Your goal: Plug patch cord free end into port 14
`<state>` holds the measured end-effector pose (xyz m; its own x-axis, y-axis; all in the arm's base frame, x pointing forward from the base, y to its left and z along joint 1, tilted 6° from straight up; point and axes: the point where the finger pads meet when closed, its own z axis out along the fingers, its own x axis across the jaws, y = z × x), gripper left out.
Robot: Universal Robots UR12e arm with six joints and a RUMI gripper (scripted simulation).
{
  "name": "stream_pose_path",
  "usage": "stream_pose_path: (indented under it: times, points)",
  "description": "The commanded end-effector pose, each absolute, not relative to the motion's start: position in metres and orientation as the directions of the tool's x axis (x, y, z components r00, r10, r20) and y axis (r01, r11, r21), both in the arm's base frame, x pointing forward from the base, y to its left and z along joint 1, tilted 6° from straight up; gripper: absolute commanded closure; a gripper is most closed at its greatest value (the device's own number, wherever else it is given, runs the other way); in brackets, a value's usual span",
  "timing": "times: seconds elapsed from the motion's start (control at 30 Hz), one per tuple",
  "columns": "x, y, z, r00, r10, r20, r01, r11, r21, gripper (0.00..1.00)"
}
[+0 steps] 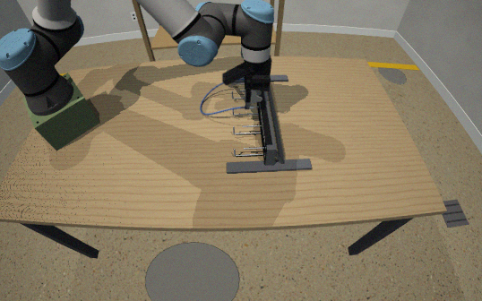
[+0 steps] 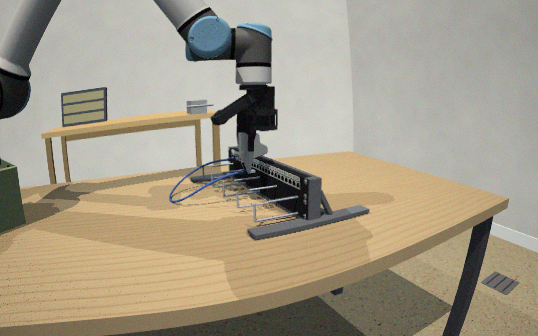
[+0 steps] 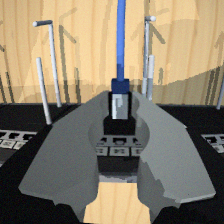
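My gripper (image 3: pixel 120 93) is shut on the plug (image 3: pixel 119 107) of the blue patch cord (image 1: pixel 211 104). It stands just above the black rack (image 1: pixel 271 127) with its row of ports (image 2: pixel 283 175), at the rack's far part. In the wrist view the plug points down at the port row (image 3: pixel 119 147) and its tip is close to the ports. The cord (image 3: pixel 120 37) runs straight up and away from the plug. In the exterior view the gripper (image 2: pixel 249 152) is at the rack's front face and the cord (image 2: pixel 196 182) loops out over the table to the left.
Several thin wire cable brackets (image 1: pixel 247 130) stick out from the rack's port side. The rack stands upright on two flat feet (image 1: pixel 269 166). The arm's green base block (image 1: pixel 61 118) is at the table's left. A side table (image 2: pixel 126 125) stands behind.
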<state>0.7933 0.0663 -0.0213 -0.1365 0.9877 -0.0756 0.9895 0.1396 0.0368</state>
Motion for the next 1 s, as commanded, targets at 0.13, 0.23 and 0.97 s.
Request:
stream_pose_path:
  times: [0.13,0.23,0.97]
  points:
    - [0.806,0.068,-0.019,-0.136,0.988,-0.076,0.989,0.140,0.039,1.00]
    - [0.807,0.068,-0.019,-0.136,0.988,-0.076,0.989,0.140,0.039,1.00]
    - [0.813,0.069,-0.019,-0.136,0.988,-0.076,0.989,0.140,0.039,1.00]
